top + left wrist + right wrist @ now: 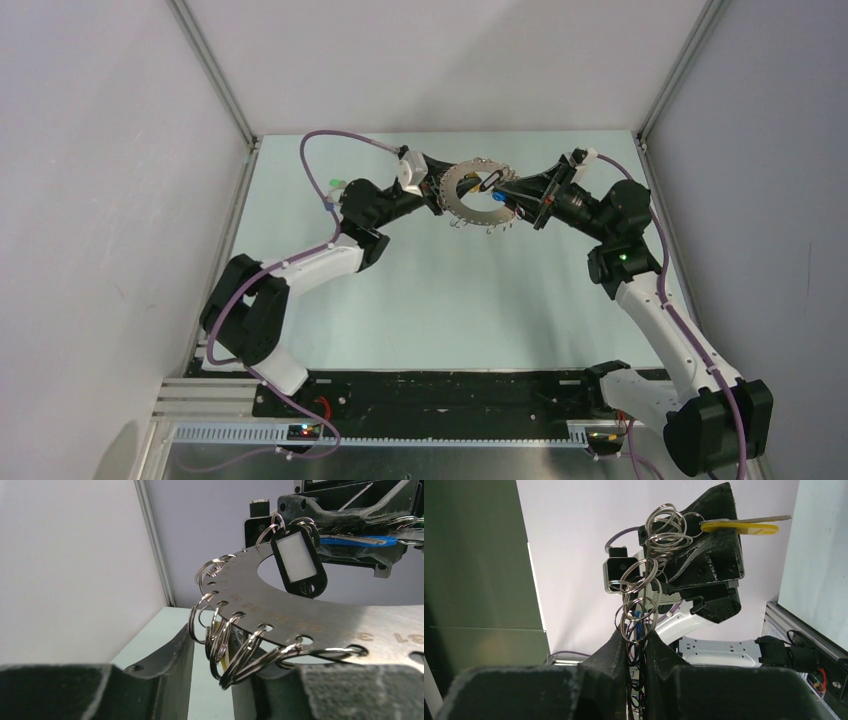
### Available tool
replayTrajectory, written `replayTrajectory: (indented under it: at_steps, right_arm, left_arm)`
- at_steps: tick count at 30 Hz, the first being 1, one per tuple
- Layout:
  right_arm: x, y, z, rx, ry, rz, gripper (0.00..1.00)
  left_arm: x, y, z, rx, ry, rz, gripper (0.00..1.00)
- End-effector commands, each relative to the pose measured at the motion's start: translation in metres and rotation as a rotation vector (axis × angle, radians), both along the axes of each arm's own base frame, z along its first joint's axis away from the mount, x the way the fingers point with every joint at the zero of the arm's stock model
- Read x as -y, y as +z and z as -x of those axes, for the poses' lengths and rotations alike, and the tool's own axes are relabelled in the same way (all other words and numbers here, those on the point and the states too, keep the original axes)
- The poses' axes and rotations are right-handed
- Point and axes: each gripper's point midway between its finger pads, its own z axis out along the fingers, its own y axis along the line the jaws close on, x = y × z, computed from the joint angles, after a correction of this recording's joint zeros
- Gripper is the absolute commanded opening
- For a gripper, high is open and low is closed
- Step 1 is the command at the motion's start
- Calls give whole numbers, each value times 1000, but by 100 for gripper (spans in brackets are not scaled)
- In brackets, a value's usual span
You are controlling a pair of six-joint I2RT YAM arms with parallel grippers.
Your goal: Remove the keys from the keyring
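The keyring is a flat grey ring with small loops round its rim, held in the air between both grippers. My right gripper is shut on its right edge. The right wrist view shows the ring edge-on between the fingers. A blue key and a black tag hang near that side. My left gripper is at the ring's left edge. In the left wrist view its jaws stand apart with loops and a yellow sliver hanging between them. The yellow key sticks out beside the left gripper.
A small green thing and a small blue thing are fixed on the left arm's cable near its wrist. Grey walls with metal posts close in the sides and back. Cable trays run along the near edge.
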Motion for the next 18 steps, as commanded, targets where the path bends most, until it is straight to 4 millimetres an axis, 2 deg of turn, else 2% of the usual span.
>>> replayTrajectory:
  at_steps: [1,2,5,7,18]
  right_arm:
    - [4,38,8,117,-18,-31,0]
    - [4,38,8,117,-19,-31,0]
    - [5,39,9,122,-21,-33,0]
    - [5,40,10,123,-21,-34,0]
    - [7,41,11,127,-27,-34,0]
  left_arm:
    - [-2,12,-1,45,8,30,34]
    - [-2,11,-2,40,12,30,36]
    - [-3,10,-2,34,17,30,48]
    - [-2,8,-3,31,18,28,51]
    - [0,-6,-6,5,14,10,51]
